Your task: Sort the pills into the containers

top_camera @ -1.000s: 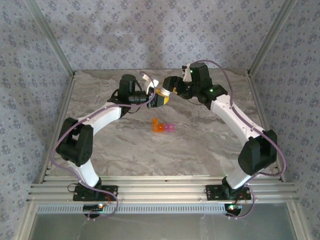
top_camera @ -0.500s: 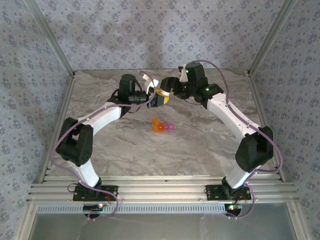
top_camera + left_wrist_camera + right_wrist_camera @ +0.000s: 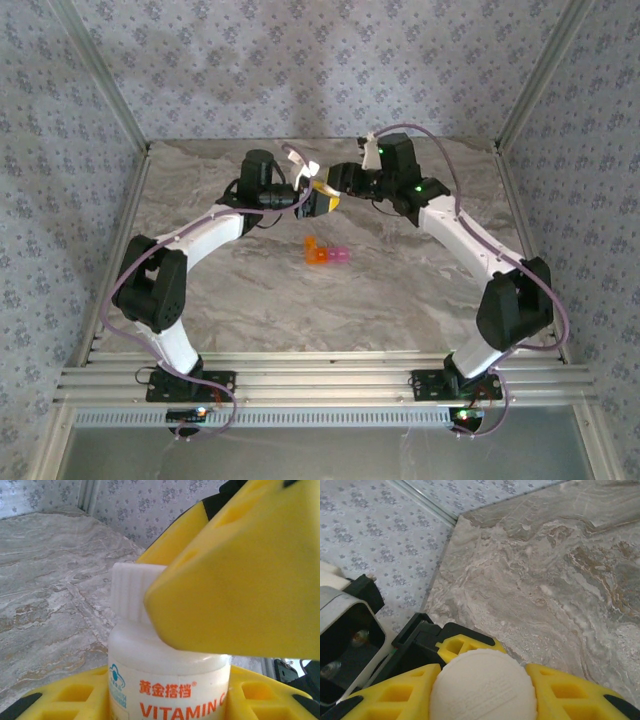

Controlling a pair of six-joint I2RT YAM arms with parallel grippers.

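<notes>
So both arms meet at the back of the grey marbled surface (image 3: 400,290). The left fingers (image 3: 65,702) are clamped on a white plastic vitamin bottle (image 3: 165,680) with orange lettering, one yellow finger on each side of its body. The right fingers (image 3: 400,695) are closed around the bottle's ribbed white round cap (image 3: 482,685). From the right wrist camera they sit tight against both sides of it, and from the left wrist camera one of them covers part of the cap. The cap is on the bottle. From overhead everything's bunched up, but the bottle is lifted off the surface.

The strip of translucent plastic containers (image 3: 326,253), orange at the left end and pink on the right, lies near the middle of the surface. It's on the near side of both sets of fingers, with nothing touching it.
</notes>
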